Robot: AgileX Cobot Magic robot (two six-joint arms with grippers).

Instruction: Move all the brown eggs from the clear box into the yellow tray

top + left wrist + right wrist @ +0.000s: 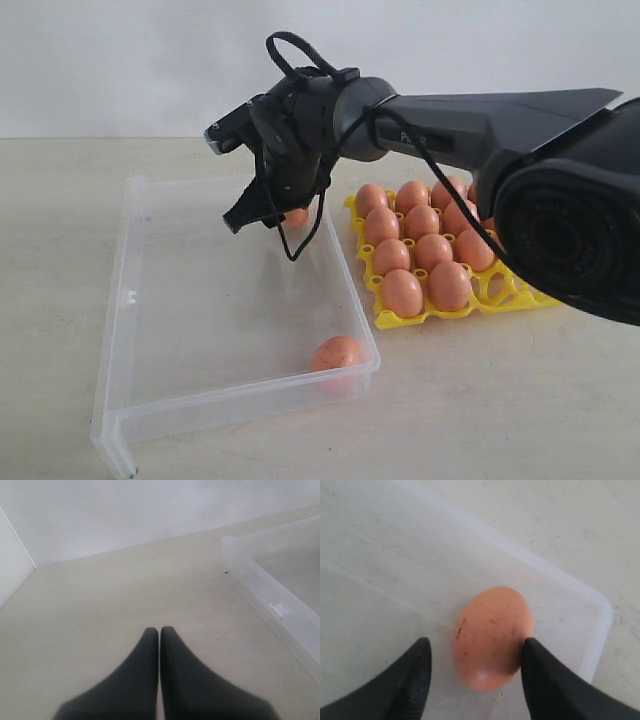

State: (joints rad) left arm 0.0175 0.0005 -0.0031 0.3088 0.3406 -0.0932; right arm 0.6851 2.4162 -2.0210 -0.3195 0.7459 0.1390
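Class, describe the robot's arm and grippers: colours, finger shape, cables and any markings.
The right arm is matt black and dark grey, with faint pale lettering and thin black cables looping at the wrist. The right gripper and left gripper have black, tapered fingers.

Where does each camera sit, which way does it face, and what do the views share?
Exterior view: off the arms, looking down across the table at the clear box, the yellow tray and the right arm with its open right gripper.
Left wrist view: wrist-mounted, facing past the shut left gripper over the table to the clear box's wall.
Right wrist view: wrist-mounted, looking down past the right gripper at a brown egg in a box corner.
Shared: exterior and right wrist views both show that egg.
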